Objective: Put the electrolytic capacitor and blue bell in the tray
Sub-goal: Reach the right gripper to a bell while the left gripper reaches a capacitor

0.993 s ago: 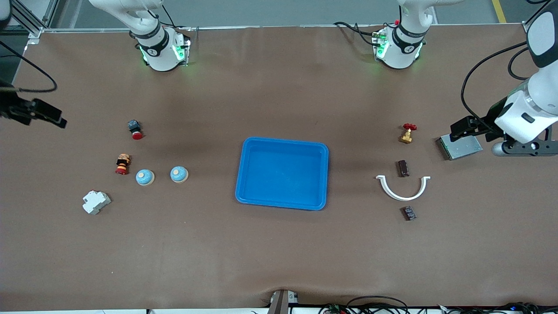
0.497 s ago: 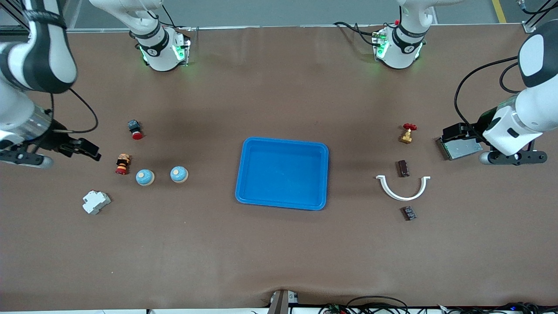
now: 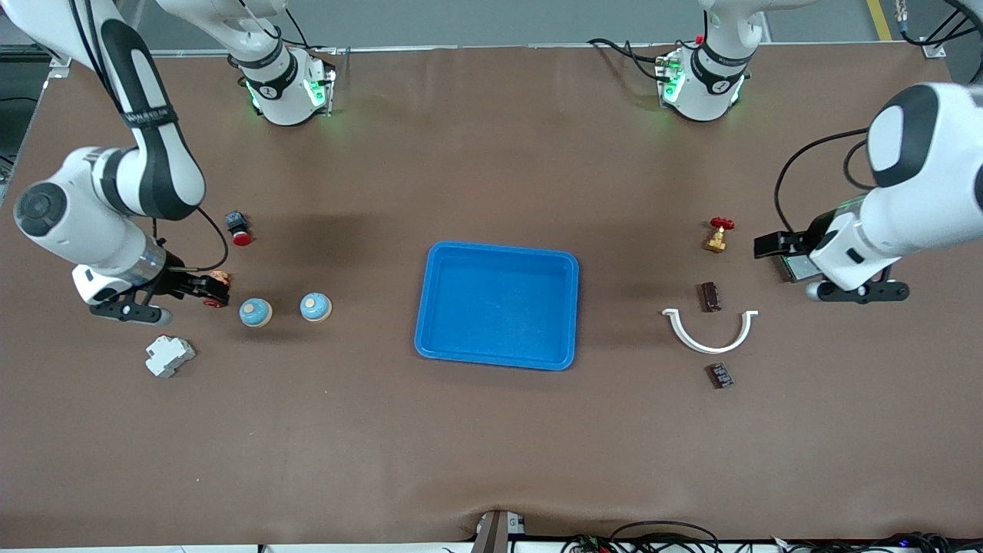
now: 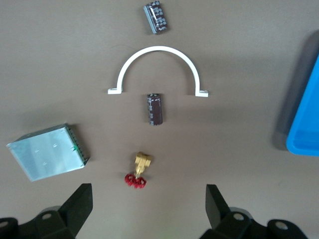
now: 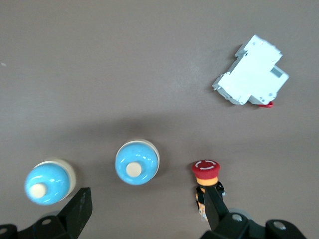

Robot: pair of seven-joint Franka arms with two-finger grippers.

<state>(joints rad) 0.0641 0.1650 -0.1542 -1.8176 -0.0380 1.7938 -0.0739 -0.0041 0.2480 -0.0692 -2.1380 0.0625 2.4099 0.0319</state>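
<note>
While the right gripper [image 5: 144, 211] hangs wide open, holding nothing, over two blue bells [image 5: 137, 162], the left gripper [image 4: 148, 204] gapes empty above a red-handled valve [image 4: 137, 172] near the capacitor [image 4: 154, 109]. Tray [image 3: 497, 305] sits mid-table; no writing legible.

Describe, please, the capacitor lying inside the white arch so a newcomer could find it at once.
Start at the blue tray and look toward the left arm's end of the table for the white arch. The capacitor is the dark brown cylinder lying in its opening. Its twin lies outside the curve, nearer the front camera.
</note>
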